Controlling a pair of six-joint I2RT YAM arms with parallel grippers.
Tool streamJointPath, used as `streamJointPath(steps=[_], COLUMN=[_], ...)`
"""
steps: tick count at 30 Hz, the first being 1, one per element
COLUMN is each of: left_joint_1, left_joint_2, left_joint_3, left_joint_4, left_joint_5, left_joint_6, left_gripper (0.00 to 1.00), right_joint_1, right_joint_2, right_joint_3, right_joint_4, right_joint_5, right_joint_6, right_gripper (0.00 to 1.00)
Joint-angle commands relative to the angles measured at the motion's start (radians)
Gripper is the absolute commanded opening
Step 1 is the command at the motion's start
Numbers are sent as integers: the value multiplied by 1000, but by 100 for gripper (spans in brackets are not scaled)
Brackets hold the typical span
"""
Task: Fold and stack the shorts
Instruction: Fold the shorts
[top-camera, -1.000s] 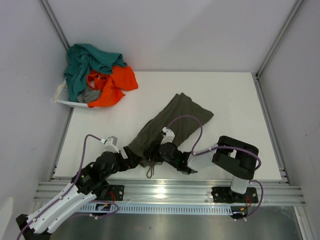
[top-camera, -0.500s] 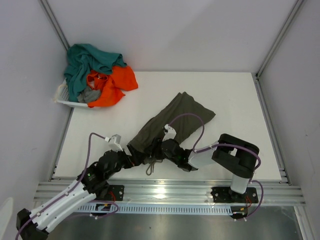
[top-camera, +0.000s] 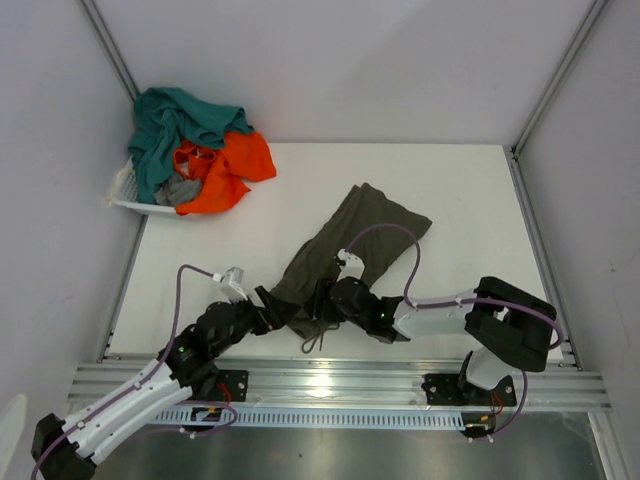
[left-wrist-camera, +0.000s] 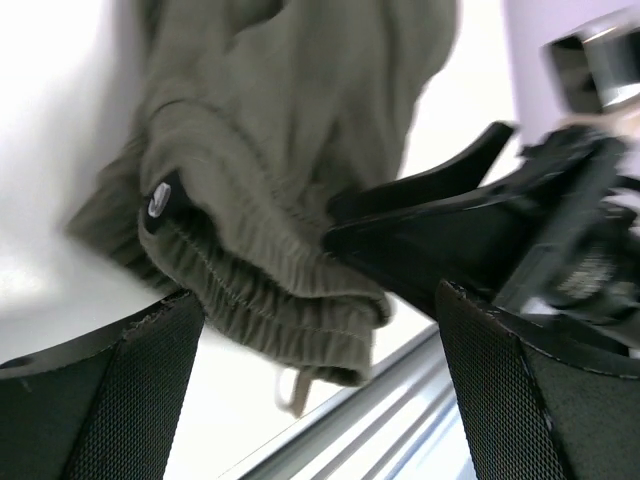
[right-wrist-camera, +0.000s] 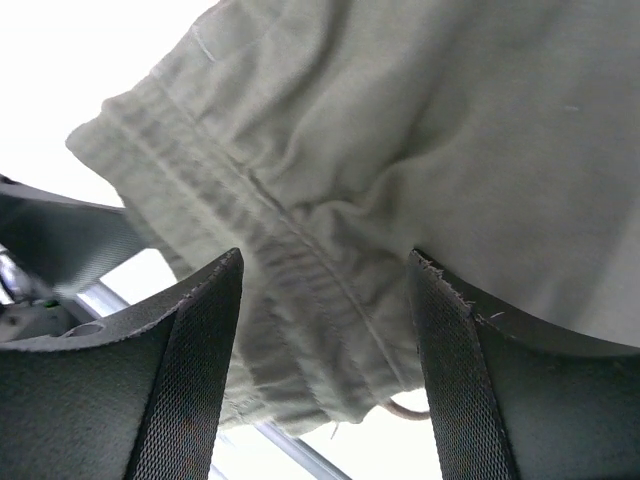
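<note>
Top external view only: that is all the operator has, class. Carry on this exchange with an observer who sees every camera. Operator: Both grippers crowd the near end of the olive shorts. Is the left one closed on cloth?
Observer: No. In its wrist view the left gripper stands wide open, with the gathered waistband of the olive shorts between its fingers.
Operator: And the right gripper?
Observer: The right gripper is open too, its fingers either side of the waistband.
Operator: Any landmark on that waistband?
Observer: A small dark tag sticks out of its edge, seen only in the left wrist view.
</note>
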Motion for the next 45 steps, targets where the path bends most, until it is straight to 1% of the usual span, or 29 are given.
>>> streamJointPath(steps=[1, 5, 7, 8, 9, 12, 15, 16, 18, 20, 21, 25, 28, 33, 34, 35, 37, 40, 41, 42, 43, 44, 45], left_joint_1=[3, 3, 3, 3, 3, 3, 3, 3, 3, 3, 3, 3, 3, 3, 3, 3, 3, 3, 3, 3, 3, 3, 3], left_joint_2=[-80, -122, -106, -97, -86, -54, -56, -69, -83, -88, -85, -33, -3, 6, -8, -16, -25, -7, 18, 36, 59, 90, 158], left_joint_3=[-128, -85, -79, -80, -80, -100, -111, -126, -131, -119, -109, -27, 21, 55, 47, 44, 9, -17, -41, -46, -83, -86, -88], left_joint_4=[-13, -80, -84, -84, -83, -71, -80, -83, -103, -129, -152, -277, -325, -396, -391, -379, -351, -318, -286, -209, -181, -158, -111], left_joint_5=[-3, 2, 9, 18, 22, 38, 51, 54, 60, 58, 52, 26, 38, 72, 72, 101, 101, 36, 37, 52, 54, 54, 54], left_joint_6=[-19, -4, -4, -4, -4, -10, -21, -27, -35, -33, -30, -7, 1, -8, -15, -22, -35, -45, -47, -48, -56, -59, -62], left_gripper=[97, 98, 97, 97, 97, 97, 96, 96, 96, 96, 96, 96, 97, 98, 98, 98, 98, 98, 98, 98, 98, 98, 98], right_joint_1=[11, 24, 27, 25, 25, 13, 12, 10, 8, 1, -4, -19, -28, -36, -35, -34, -30, -25, -24, -24, -24, -24, -22], right_joint_2=[-60, -108, -128, -145, -154, -149, -110, -100, -77, -36, -22, 85, 133, 217, 226, 239, 246, 256, 257, 262, 262, 262, 262], right_joint_3=[22, 40, 58, 77, 80, 97, 117, 118, 129, 140, 153, 183, 201, 235, 242, 243, 241, 243, 246, 250, 253, 256, 261], right_joint_4=[-127, -158, -216, -238, -254, -271, -276, -267, -242, -227, -218, -170, -141, -107, -103, -86, -64, -54, -52, -52, -52, -55, -55], right_joint_5=[85, 115, 145, 177, 183, 157, 139, 114, 90, 57, 45, -45, -71, -107, -118, -121, -139, -141, -144, -150, -154, -157, -159], right_joint_6=[-34, -74, -106, -113, -145, -216, -268, -284, -307, -341, -348, -391, -397, -394, -391, -385, -368, -361, -359, -361, -364, -367, -367], right_gripper=[69, 67, 61, 58, 46, 27, 19, 17, 10, 9, 3, 1, 0, 0, 0, 0, 0, 0, 0, 0, 0, 0, 0])
